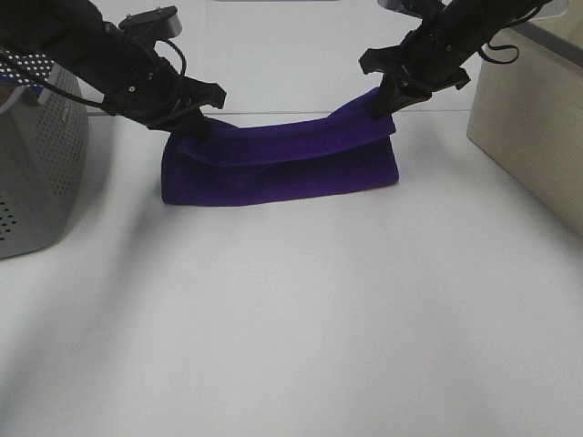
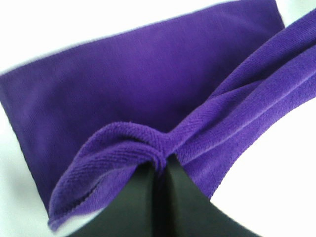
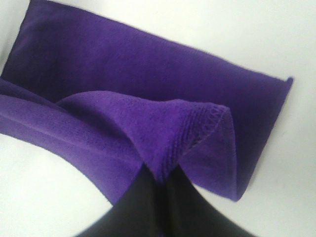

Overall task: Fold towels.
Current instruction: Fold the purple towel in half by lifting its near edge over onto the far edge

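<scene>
A deep purple towel (image 1: pixel 282 164) lies on the white table, its near edge lifted and hanging over the far part. My left gripper (image 1: pixel 193 126) is shut on the towel's left near corner, which shows bunched between the black fingers in the left wrist view (image 2: pixel 148 148). My right gripper (image 1: pixel 383 106) is shut on the right near corner, held a little higher; the stitched corner shows in the right wrist view (image 3: pixel 197 128). The lifted edge sags between the two grippers. No white tag shows.
A grey perforated metal box (image 1: pixel 36 164) stands at the left edge. A beige box (image 1: pixel 533 118) stands at the right. The white table (image 1: pixel 301 328) spreads in front of the towel.
</scene>
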Robot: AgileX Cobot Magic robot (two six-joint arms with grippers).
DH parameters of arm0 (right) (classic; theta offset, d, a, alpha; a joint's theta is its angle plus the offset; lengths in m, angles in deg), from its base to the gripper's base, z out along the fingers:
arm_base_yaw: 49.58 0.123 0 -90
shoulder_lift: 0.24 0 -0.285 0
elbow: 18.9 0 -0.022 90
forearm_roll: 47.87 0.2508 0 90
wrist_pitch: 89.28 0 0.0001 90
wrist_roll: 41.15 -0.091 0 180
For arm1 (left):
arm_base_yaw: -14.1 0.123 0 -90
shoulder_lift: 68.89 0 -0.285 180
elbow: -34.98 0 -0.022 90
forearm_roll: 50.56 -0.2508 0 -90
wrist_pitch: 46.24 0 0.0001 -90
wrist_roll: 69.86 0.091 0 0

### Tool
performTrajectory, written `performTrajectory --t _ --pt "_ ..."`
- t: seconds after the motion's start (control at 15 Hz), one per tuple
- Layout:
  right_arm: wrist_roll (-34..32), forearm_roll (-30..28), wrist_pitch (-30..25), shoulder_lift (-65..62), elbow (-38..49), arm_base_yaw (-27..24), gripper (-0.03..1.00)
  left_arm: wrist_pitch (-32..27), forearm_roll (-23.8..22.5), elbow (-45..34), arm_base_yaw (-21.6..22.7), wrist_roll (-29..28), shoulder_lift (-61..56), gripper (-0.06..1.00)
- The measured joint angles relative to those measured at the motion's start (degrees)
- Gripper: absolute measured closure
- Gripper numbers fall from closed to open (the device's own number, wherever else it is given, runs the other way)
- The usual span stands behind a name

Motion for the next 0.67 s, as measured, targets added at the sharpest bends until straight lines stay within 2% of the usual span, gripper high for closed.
performTrajectory --t 0.13,0.27,0.47,0.6,0.67 --pt "-2.2 -1.4 -1.1 5.6 -7.4 0.0 0.94 1.4 -1.8 5.8 0.0 0.0 4.2 0.94" --pt "-2.8 -1.7 -1.4 9.9 -10.8 0.0 0.94 1.5 -4.1 10.1 0.0 -0.1 7.3 0.94" --pt "-2.9 -1.8 -0.5 13.5 -12.8 0.0 0.94 1.7 -5.4 11.2 0.0 -0.1 10.4 0.94" --pt "-2.9 -1.8 1.4 15.0 -13.5 0.0 0.93 4.4 -6.1 11.2 0.0 -0.1 11.9 0.94" --pt "-2.9 -1.8 1.9 15.1 -13.5 0.0 0.89 6.1 -6.1 11.2 0.0 -0.1 12.3 0.94"
